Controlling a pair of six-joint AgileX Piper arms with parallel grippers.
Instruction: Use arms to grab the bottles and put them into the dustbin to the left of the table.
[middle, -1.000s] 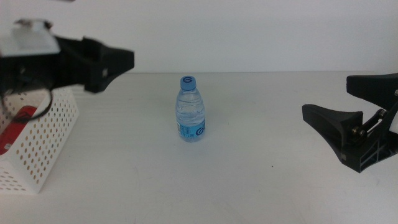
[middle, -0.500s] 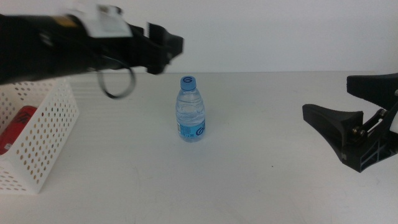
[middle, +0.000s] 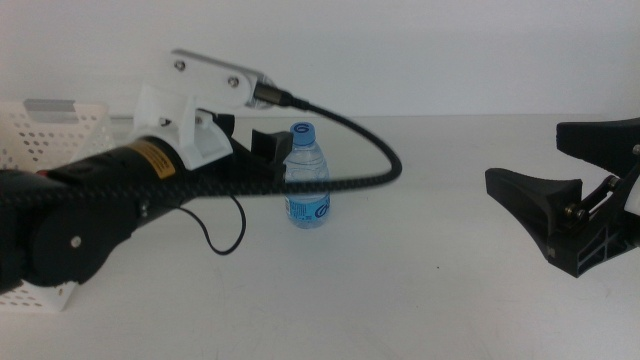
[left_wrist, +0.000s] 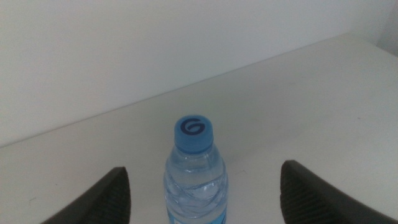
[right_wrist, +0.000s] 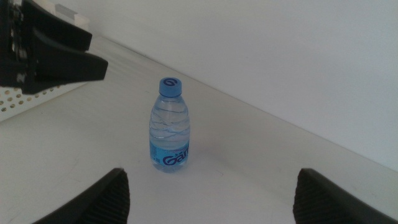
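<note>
Change: the left gripper (left_wrist: 202, 186) has swung away from above the dustbin (middle: 40, 125) and now sits just left of the water bottle (middle: 307, 176), its arm lying across the left side of the table (middle: 420, 290).
Left tool state: jaws spread wide, one on either side of the water bottle in the left wrist view, neither touching it.
Task meaning: judged as the approach to a grasp; closing on the body below the blue cap (left_wrist: 193, 132) is the likely next step.
Target location: upright near the table centre, well apart from the dustbin at the left edge.
Right gripper (middle: 560, 190): waits at the right side, jaws apart, holding nothing.
Obstructions: the ribbed cable (middle: 370, 175) arches beside the bottle; contact could tip it.
</note>
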